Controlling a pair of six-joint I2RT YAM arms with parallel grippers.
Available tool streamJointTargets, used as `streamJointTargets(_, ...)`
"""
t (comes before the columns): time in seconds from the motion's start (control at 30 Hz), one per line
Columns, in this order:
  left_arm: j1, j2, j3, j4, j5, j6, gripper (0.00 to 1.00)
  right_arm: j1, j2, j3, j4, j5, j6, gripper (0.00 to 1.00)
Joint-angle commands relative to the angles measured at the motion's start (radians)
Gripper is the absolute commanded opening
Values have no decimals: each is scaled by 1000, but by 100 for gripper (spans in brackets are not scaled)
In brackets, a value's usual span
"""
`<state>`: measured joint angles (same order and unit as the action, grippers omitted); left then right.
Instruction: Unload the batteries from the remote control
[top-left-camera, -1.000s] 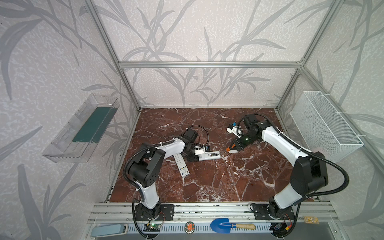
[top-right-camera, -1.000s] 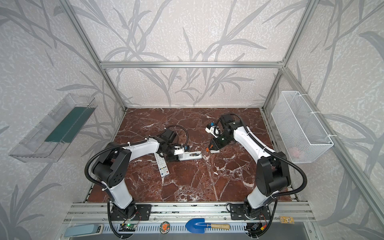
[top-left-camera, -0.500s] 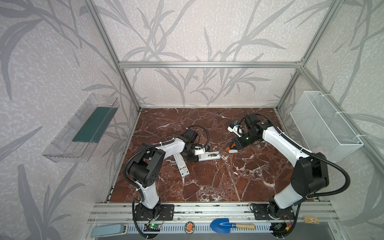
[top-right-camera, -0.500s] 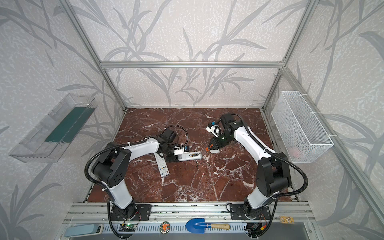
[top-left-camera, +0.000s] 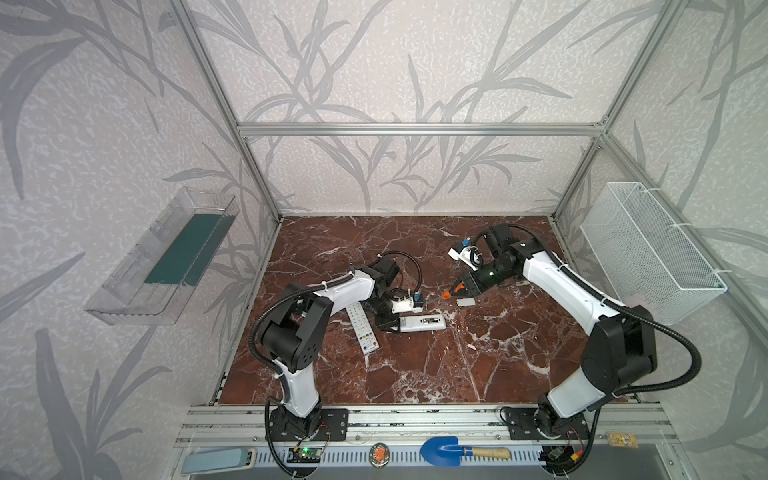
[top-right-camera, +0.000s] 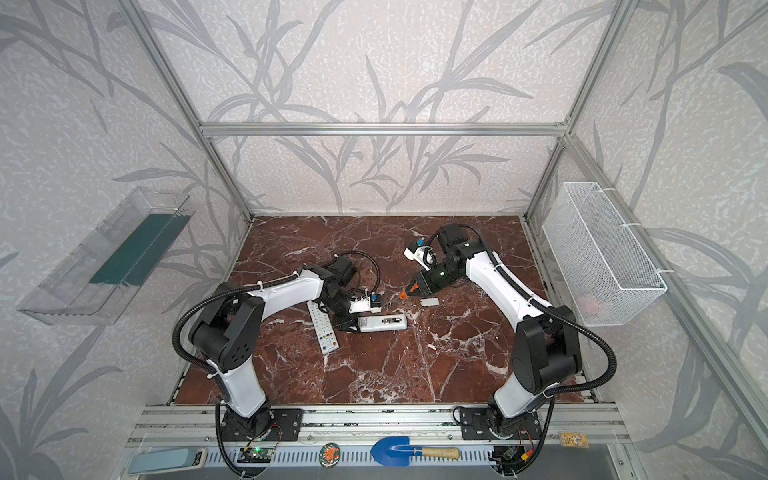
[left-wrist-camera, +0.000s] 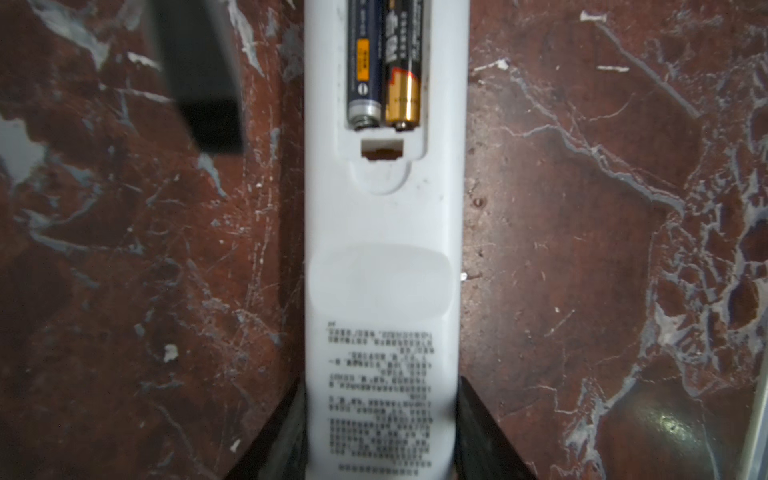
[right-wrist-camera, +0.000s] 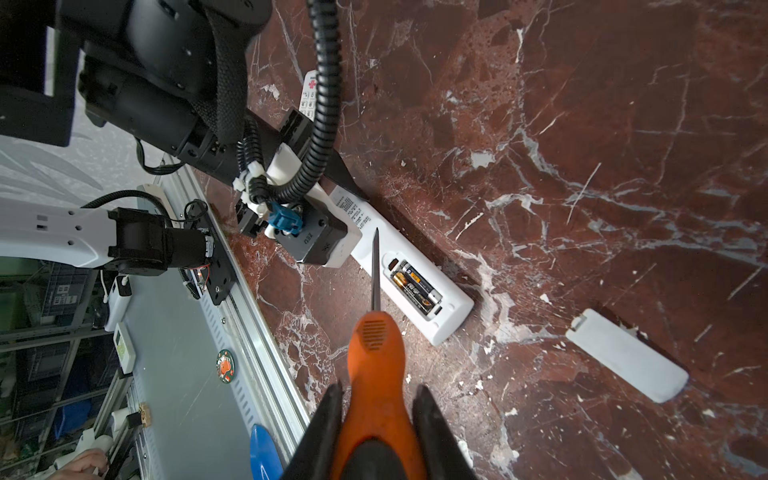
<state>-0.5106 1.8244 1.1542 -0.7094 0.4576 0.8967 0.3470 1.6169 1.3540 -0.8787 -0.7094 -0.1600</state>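
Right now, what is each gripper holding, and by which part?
The left gripper holds the white remote by its label end; the right gripper, the orange tool by its handle.

**Three white pieces down on the red marble**

The red-brown marble tabletop (top-left-camera: 415, 374) fills the lower middle of both top views. Just left of centre lies a white remote (top-left-camera: 422, 322), back up, compartment uncovered. Just to its left, there's a second remote (top-left-camera: 363, 328), buttons up, angled down-frame. Up and right, lying apart, is the flat white battery cover (top-left-camera: 465, 302).
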Motion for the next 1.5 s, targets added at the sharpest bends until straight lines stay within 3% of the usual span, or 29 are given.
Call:
streamJointTargets(0.0,-3,26,64,-113,80,10,0,0,0,27,-1,-17,0,0)
streamJointTargets(0.3,-1,143,260,-380,240,-162,0,5,15,52,-88,125,-53,0)
streamJointTargets(0.57,9,232,396,-558,541,-418,0,52,84,110,-150,274,-127,0)
streamJointTargets(0.83,15,257,310,-474,786,-694,0,93,136,129,-158,339,-167,0)
streamJointTargets(0.97,12,274,248,-396,822,-828,0,102,135,127,-150,364,-175,0)
streamJointTargets(1.07,8,277,219,-370,851,-865,0,105,133,121,-142,382,-176,0)
streamJointTargets(1.23,7,296,191,-346,853,-891,0,106,131,117,-127,390,-171,0)
streamJointTargets(1.3,7,299,179,-298,922,-904,0,109,129,115,-123,400,-173,0)
streamJointTargets(1.47,9,309,220,-396,827,-808,0,108,124,110,-124,395,-176,0)
